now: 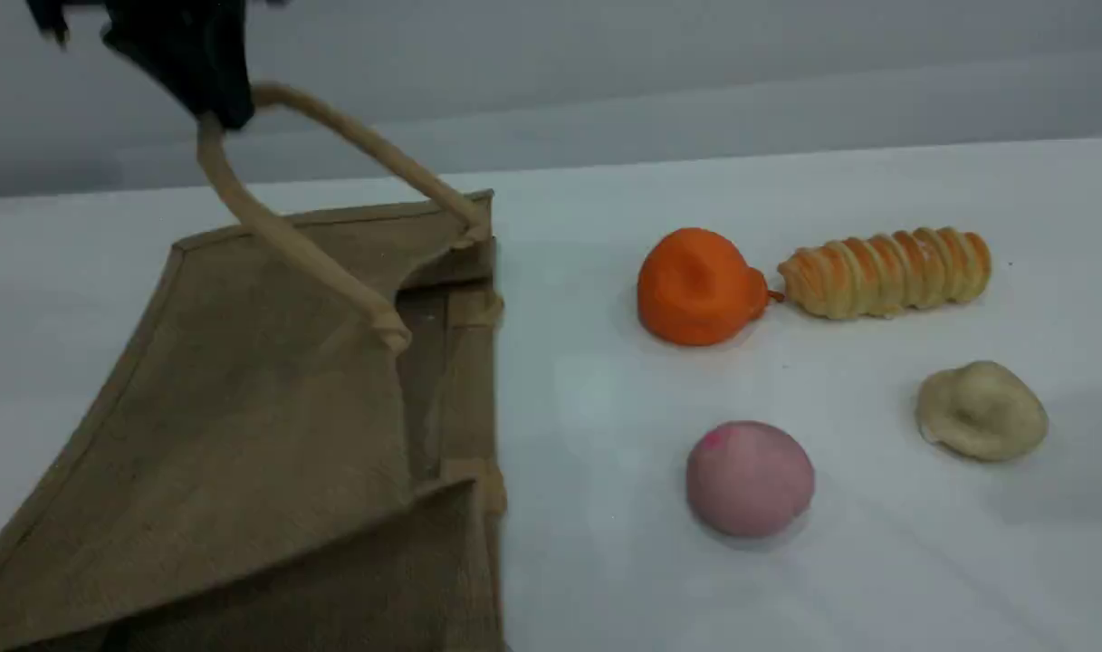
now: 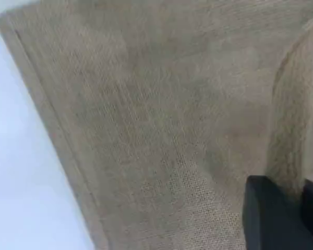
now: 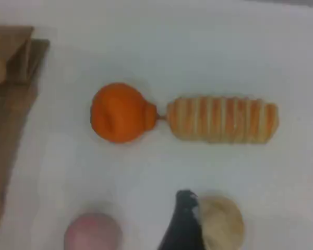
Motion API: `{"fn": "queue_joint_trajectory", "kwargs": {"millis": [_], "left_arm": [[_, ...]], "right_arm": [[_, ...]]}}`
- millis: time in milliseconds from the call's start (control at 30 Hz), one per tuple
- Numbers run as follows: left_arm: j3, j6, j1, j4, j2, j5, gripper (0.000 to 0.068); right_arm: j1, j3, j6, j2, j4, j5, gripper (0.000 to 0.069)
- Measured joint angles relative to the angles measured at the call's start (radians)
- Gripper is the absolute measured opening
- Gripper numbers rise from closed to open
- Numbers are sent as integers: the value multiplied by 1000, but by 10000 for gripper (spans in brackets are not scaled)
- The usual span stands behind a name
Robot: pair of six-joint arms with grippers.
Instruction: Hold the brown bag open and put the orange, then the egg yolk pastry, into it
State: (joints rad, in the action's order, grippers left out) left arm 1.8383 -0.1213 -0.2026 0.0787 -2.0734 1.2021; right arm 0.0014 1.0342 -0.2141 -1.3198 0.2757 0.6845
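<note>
The brown bag (image 1: pixel 270 407) lies on the table at the left, its mouth facing right toward the food. My left gripper (image 1: pixel 215 109) is shut on the bag's beige upper handle (image 1: pixel 378 149) and holds it raised, so the top panel is lifted. The left wrist view is filled with jute weave (image 2: pixel 146 130), with the handle (image 2: pixel 292 130) beside my dark fingertip (image 2: pixel 274 213). The orange (image 1: pixel 695 285) (image 3: pixel 117 112) sits right of the bag. The egg yolk pastry (image 1: pixel 981 409) (image 3: pixel 224 221) lies at the front right. My right gripper (image 3: pixel 185 224) hovers open above the table beside the pastry, holding nothing.
A long ridged golden bread roll (image 1: pixel 886 272) (image 3: pixel 221 119) touches the orange's nub on its right. A pale pink ball (image 1: pixel 750 478) (image 3: pixel 91 232) sits in front of the orange. The bag's edge (image 3: pixel 5 104) shows at the left of the right wrist view.
</note>
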Motion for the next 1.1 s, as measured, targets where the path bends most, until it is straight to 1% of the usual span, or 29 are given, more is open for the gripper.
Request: {"fn": "queue_joint_trajectory", "kwargs": {"millis": [67,133,200,333,433,633,733,900,1100], "left_arm": [[65,-34,0,0,1,24,101],[123,-58,0,1,7,25,101],[160,-73,0,4,15,25,101],[209,-161,0,33,20,23,101],[217,-251,0,93,27,22,101],[220,-454,0,259,38,21,101],[226,-536,0,324,44,21,101],[283,-603,0,390,45,20,101],[329,-704,0,499,45,20,101]], "right_arm": [[0,0,-4,-31,0,-10,551],[0,0,-7,-64,0,-9,551],[0,0,-13,-92,0,-9,551],[0,0,-47,-142,18,-19,551],[0,1,-74,-172,35,-34,551],[0,1,-153,-231,114,-36,551],[0,1,-201,-255,156,-36,551],[0,1,-271,-277,203,-28,551],[0,1,-299,-305,210,-28,551]]}}
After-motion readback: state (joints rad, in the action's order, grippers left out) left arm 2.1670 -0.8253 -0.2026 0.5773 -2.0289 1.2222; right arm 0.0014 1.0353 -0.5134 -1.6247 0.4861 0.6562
